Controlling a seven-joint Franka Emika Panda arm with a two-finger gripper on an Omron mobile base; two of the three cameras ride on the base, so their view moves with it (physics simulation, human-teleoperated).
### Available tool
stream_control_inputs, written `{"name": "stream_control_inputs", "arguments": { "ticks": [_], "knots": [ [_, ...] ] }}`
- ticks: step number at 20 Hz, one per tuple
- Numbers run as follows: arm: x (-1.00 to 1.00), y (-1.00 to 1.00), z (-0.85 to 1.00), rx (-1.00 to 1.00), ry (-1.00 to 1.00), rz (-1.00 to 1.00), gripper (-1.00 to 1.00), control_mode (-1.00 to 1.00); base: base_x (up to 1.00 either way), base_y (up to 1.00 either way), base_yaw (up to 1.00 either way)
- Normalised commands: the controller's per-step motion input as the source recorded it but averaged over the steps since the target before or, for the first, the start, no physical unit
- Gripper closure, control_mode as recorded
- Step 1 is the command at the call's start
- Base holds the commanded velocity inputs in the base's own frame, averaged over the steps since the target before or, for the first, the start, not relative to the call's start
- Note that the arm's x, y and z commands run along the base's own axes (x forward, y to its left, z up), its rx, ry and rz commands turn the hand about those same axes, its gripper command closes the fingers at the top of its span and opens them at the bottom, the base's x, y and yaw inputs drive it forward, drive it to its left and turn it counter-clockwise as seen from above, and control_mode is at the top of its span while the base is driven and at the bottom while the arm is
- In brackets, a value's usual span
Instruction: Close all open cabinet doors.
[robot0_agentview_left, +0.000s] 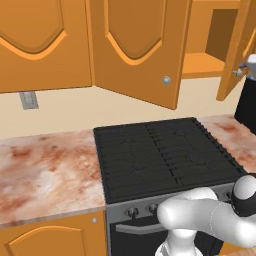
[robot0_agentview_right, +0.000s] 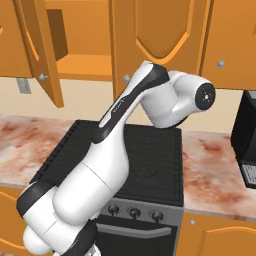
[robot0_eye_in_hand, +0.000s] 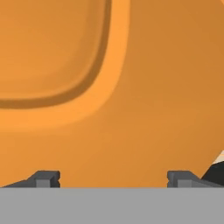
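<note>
Counting the cabinet doors above the stove (robot0_agentview_left: 165, 155): four in all, two open and two shut. Hanging open over the stove's back edge, the left open door (robot0_agentview_left: 140, 45) and the right open door (robot0_agentview_left: 237, 50), with the bare cabinet shelf (robot0_agentview_left: 205, 62) between them. Further left of the stove, flat against its frame, the closed left door (robot0_agentview_left: 35, 45); further right of the stove, the closed right door (robot0_agentview_right: 230, 40). One small round knob on each, at the lower corner.

Looking along the hand: directly ahead and very near, the orange face and arched panel of a door, judged to be the right open door (robot0_agentview_right: 150, 35), above the stove's right half. Standing tall, long axis upright, hinge away from the stove's middle and knob (robot0_agentview_right: 127, 78) toward it. Cannot tell whether touching or just apart.

Jaws released and spread wide, gripping nothing; both fingertips (robot0_eye_in_hand: 46, 178) aimed square at the wood.

Probably calls for a push straight into this face, swinging it back over the stove until shut; then the left open door (robot0_agentview_right: 42, 45) remains.

Beside the stove on the table (robot0_agentview_left: 45, 170): one black appliance (robot0_agentview_right: 247, 150), to the right. On the wall left of the stove: one outlet (robot0_agentview_left: 29, 100).
</note>
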Motion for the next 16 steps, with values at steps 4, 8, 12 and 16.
{"name": "stream_control_inputs", "arguments": {
  "ticks": [4, 8, 12, 16],
  "knots": [
    [0.61, 0.50, -0.17, 0.00, 0.00, -0.06, -1.00, -1.00, 0.00, 0.00, 0.00],
    [0.73, 0.40, -0.13, 0.00, 0.00, -0.07, -1.00, -1.00, 0.00, 0.00, 0.00],
    [0.90, 0.47, -0.36, -0.01, 0.00, -0.09, -1.00, -1.00, 0.00, 0.00, 0.00],
    [0.95, 0.45, -0.32, 0.00, 0.00, -0.09, -1.00, -1.00, 0.00, 0.00, 0.00]
  ]
}}
